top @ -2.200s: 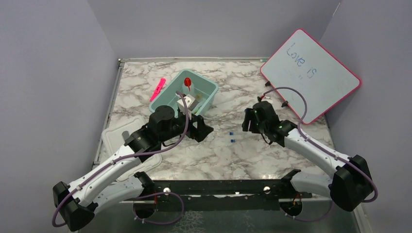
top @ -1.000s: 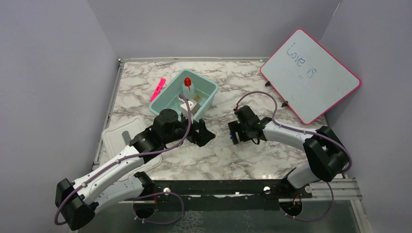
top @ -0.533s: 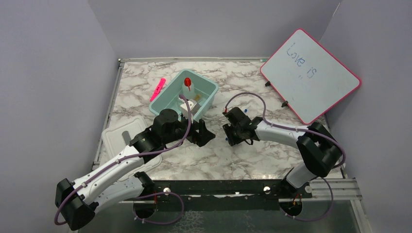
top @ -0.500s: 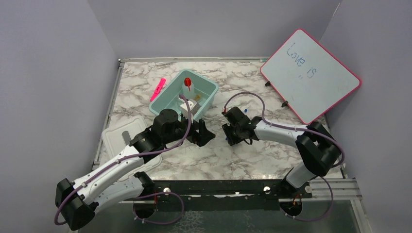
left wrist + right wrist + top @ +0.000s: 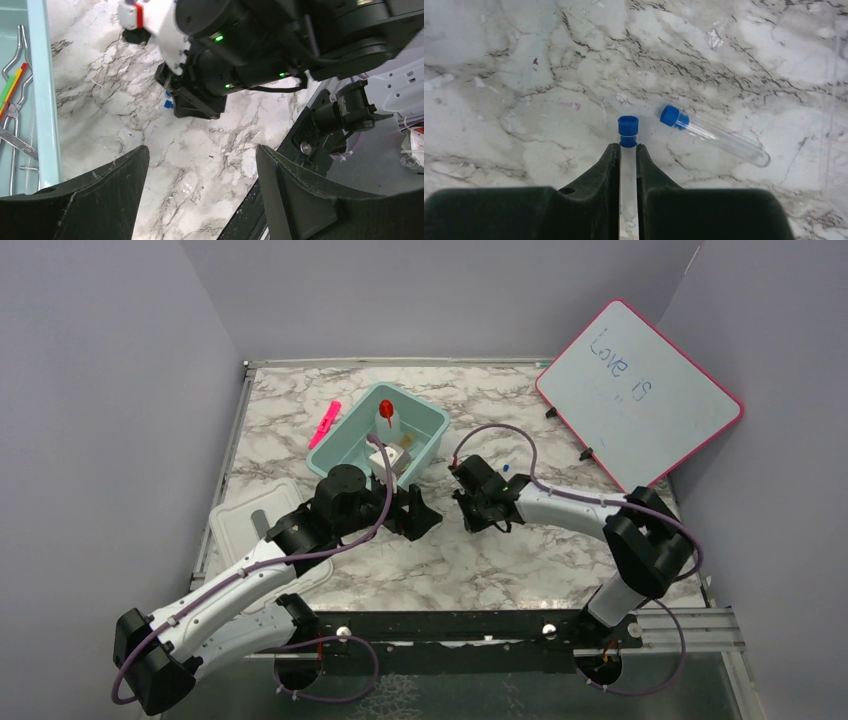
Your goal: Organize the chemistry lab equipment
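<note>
At my far left a white lid (image 5: 245, 522) lies flat on the marble tabletop (image 5: 500, 570), near its edge. Behind it the pink marker (image 5: 324, 423) lies just off the left wall of the teal bin (image 5: 428, 421). The bin holds the red-bulbed dropper (image 5: 386, 409), standing upright, and my left wrist view shows metal tongs (image 5: 11, 107) lying on its floor. My left gripper (image 5: 201, 150) hangs just in front of the bin's near right corner, fingers spread wide with nothing between them. Close to its right, my right gripper (image 5: 628, 147) is low over the marble, fingers pinched on a blue-capped tube (image 5: 628, 125) whose cap pokes out just past the fingertips. Whether the tube rests on the marble I cannot tell. A second blue-capped tube (image 5: 716, 137) lies on the marble just to its right, not touching it and angled away. At the far right the whiteboard (image 5: 640, 395) stands propped at a tilt.
</note>
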You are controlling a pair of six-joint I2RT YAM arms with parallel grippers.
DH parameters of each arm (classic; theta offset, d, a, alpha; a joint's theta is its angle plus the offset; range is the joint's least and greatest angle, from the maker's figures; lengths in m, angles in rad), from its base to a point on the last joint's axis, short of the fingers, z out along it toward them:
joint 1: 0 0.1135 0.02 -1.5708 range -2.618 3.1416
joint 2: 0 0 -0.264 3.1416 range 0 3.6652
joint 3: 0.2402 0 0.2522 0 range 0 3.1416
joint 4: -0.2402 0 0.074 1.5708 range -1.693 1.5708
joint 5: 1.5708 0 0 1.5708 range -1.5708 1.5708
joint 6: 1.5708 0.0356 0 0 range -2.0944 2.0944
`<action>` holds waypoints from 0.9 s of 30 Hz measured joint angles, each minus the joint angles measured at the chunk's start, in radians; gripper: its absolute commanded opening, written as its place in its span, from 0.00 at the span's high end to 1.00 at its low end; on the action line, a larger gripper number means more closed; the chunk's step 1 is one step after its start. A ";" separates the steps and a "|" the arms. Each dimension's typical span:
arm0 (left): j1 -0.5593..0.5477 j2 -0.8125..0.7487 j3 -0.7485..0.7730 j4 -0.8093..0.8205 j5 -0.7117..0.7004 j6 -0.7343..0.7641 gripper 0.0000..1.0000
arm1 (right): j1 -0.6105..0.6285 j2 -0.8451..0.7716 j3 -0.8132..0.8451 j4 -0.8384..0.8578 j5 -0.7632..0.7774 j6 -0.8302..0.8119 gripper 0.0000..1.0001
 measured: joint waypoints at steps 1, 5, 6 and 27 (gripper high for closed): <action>0.000 0.000 0.000 0.000 -0.001 0.000 0.18 | 0.000 -0.022 -0.009 0.000 0.000 0.014 0.95; 0.000 0.003 0.000 0.002 -0.006 -0.020 0.17 | 0.000 -0.188 -0.058 0.018 -0.003 0.084 0.95; 0.000 0.005 0.000 0.006 -0.007 -0.032 0.17 | 0.000 -0.245 -0.073 0.035 -0.005 0.104 0.95; 0.000 0.171 -0.032 0.398 0.068 -0.384 0.50 | 0.000 -0.727 -0.199 0.450 -0.093 0.527 0.94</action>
